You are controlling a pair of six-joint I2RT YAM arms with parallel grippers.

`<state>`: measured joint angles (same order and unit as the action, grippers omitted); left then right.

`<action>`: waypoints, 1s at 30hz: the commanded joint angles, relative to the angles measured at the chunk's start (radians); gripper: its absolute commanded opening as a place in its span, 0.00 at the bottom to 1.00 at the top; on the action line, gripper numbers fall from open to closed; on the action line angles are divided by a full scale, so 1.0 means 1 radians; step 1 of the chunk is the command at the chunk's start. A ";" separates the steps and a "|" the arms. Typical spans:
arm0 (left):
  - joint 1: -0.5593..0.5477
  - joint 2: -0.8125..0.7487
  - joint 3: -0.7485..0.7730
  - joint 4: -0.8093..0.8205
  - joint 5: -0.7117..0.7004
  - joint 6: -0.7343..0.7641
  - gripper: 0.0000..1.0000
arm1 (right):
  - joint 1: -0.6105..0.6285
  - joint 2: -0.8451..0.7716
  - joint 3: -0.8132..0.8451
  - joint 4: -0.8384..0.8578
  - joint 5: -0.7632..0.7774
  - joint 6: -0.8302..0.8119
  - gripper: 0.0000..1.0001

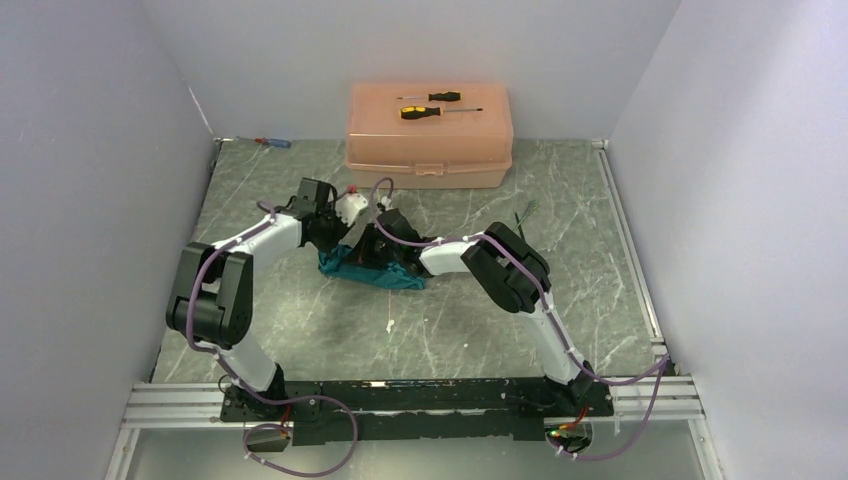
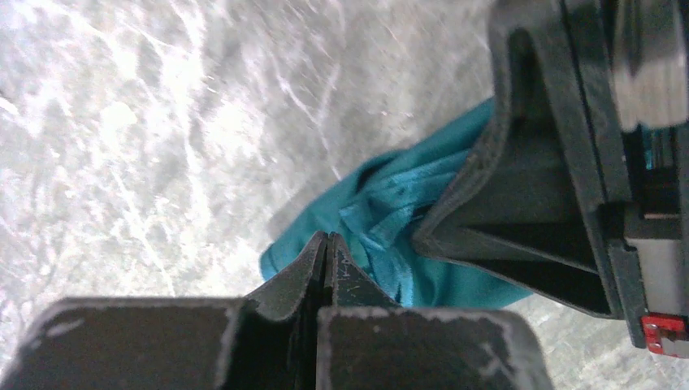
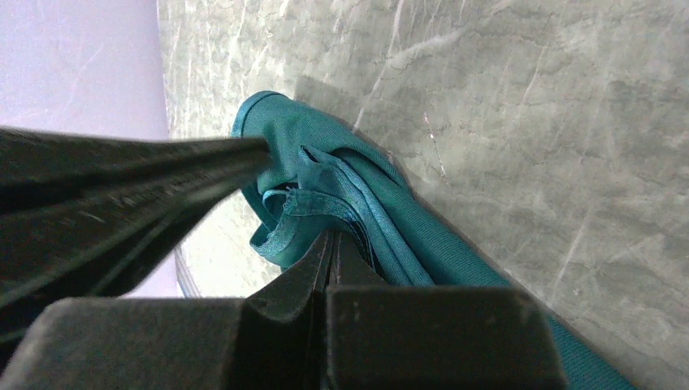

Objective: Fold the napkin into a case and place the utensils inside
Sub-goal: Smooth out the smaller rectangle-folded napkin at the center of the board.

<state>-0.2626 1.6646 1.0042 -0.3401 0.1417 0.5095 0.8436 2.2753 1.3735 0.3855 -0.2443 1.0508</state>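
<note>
Crumpled thin teal cloth napkin [image 1: 340,266], tabletop centre | our left gripper [image 2: 326,244] is shut just above it | our right gripper [image 3: 329,240] clamps its folds

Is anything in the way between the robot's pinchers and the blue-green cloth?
Nothing visible. The left gripper is shut just above and the right gripper is shut right on the crumpled teal blue-green cloth napkin, with no gap showing.
</note>
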 commanded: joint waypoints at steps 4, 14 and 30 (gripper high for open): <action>0.022 -0.011 0.045 -0.050 0.089 -0.036 0.03 | 0.012 0.027 0.014 -0.120 0.004 -0.049 0.00; 0.011 -0.039 -0.043 -0.039 0.022 0.052 0.43 | 0.013 0.033 0.020 -0.122 -0.007 -0.045 0.00; 0.002 -0.018 -0.091 0.101 -0.035 0.090 0.03 | 0.013 0.053 0.082 -0.188 -0.014 -0.069 0.00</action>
<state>-0.2596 1.6520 0.9073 -0.2649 0.1307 0.6136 0.8463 2.2845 1.4254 0.3111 -0.2543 1.0225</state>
